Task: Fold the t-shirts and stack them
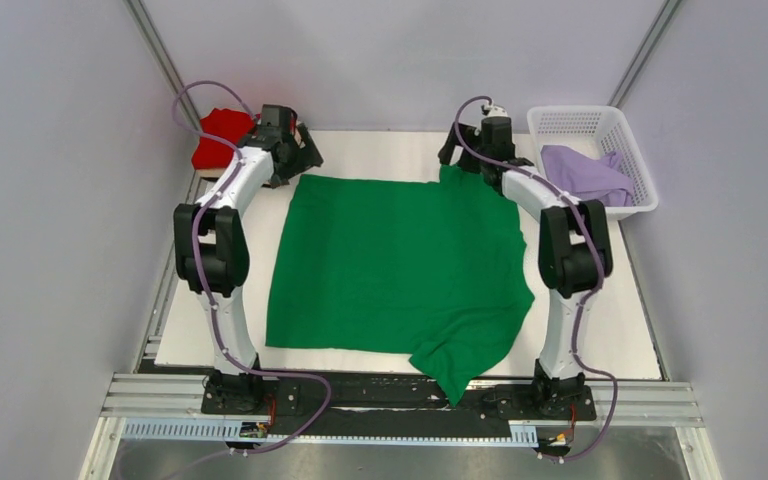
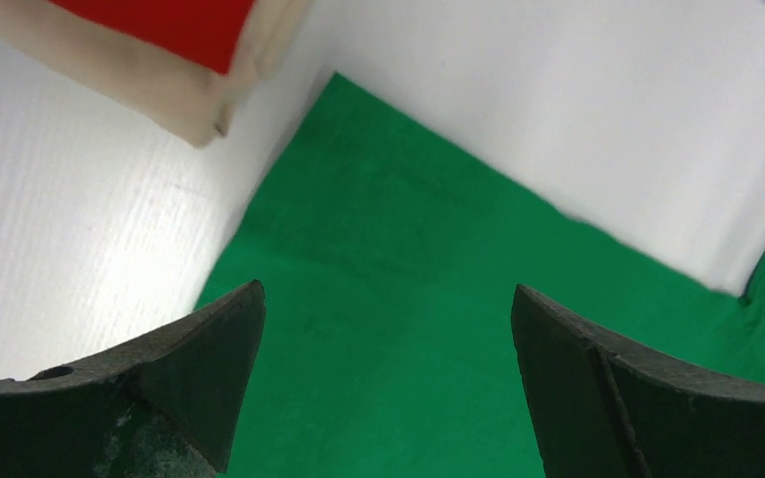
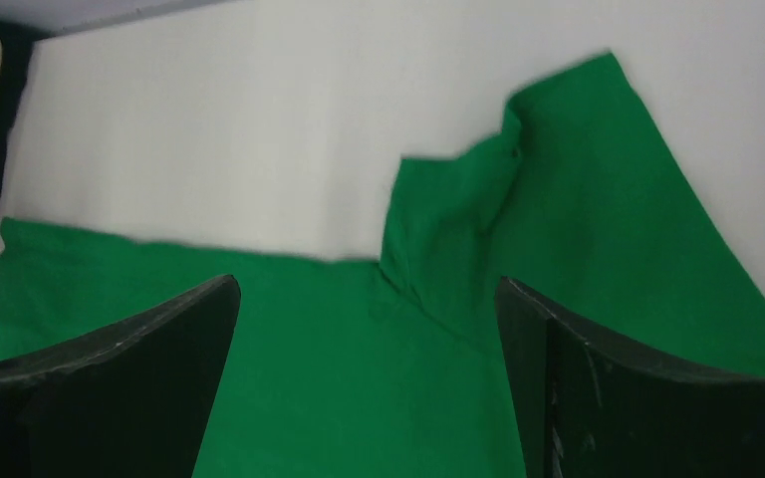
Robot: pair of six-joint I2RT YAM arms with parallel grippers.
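- Over the far-left corner of the green t-shirt: left gripper, jaws spread wide, gripping nothing; only green cloth and white table show between its fingers
- Just past that corner, at the table's far-left end: folded stack, red t-shirt on top of tan t-shirt; stack sits apart from the green edge with a bare white strip between
- Top view: left arm's wrist covers the stack's right side, only red readable from there
- Right gripper over the green shirt's far-right corner, jaws just as wide, holding nothing; can't tell whether the fingertips touch the cloth
- Ahead of it: one sleeve, rumpled and folded at its root, sticks out toward the far edge; far hem to its left lies straight
- Right wrist view, left border: sliver of tan cloth beside a dark object, can't identify it
- Green shirt otherwise spread flat across the table centre between both arms; near-right corner creased and hanging over the near edge onto the black base rail
- Beside the table's far-right corner, right of the right arm: white lattice basket with the lavender t-shirt crumpled inside
- Right arm's forearm runs between the green shirt and the basket
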